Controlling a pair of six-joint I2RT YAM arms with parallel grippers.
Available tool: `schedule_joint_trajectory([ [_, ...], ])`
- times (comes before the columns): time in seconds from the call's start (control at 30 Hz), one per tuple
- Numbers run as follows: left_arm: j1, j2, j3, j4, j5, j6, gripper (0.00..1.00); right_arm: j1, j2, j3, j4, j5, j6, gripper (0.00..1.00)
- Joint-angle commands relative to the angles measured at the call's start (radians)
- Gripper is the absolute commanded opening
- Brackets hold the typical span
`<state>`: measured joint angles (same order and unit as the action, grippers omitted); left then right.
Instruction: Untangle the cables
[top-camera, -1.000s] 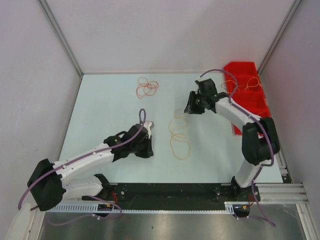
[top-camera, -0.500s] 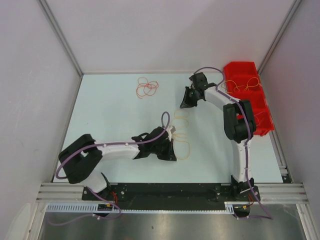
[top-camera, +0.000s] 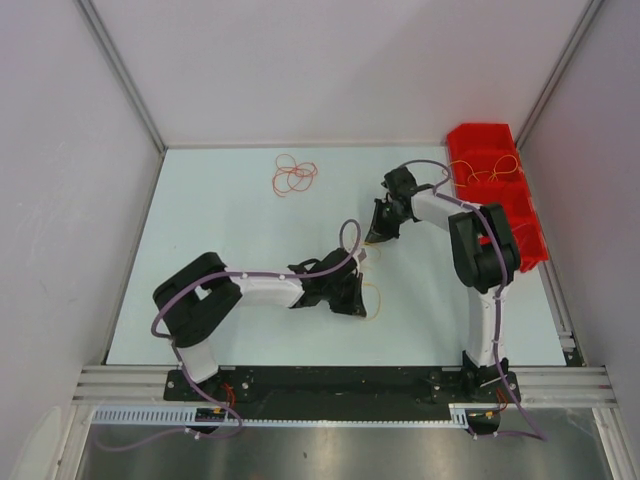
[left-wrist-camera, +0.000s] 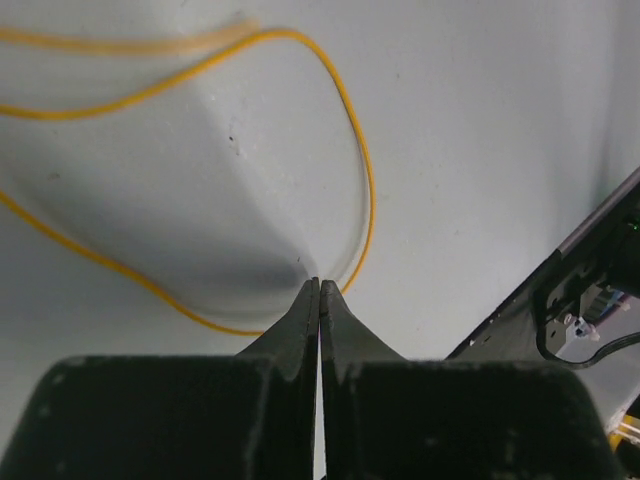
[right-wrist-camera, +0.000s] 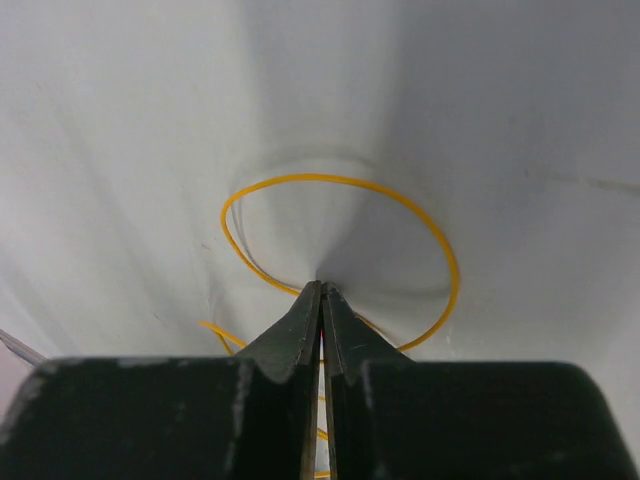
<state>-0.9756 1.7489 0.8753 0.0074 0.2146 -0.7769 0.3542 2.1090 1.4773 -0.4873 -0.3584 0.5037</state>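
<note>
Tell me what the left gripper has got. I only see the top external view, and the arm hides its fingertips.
Observer: The left gripper is fully shut. A yellow cable curves in right at its tips and looks pinched there.
Operator: And the right one?
Observer: The right gripper is shut as well. A round yellow loop runs in at its tips, and a bit of yellow shows in the slit between its fingers.

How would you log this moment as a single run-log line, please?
stage: two-handed pinch | left gripper: shut on yellow cable | right gripper: shut on yellow loop | red cables: apart, far side, untouched
</note>
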Motion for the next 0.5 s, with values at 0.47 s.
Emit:
schedule_joint_trajectory([
  [0.47,0.149,0.089,0.189,-0.133,-0.127,0.189,0.0,0.181,-0.375,-0.44,0.013,0.056,0.107,0.06],
])
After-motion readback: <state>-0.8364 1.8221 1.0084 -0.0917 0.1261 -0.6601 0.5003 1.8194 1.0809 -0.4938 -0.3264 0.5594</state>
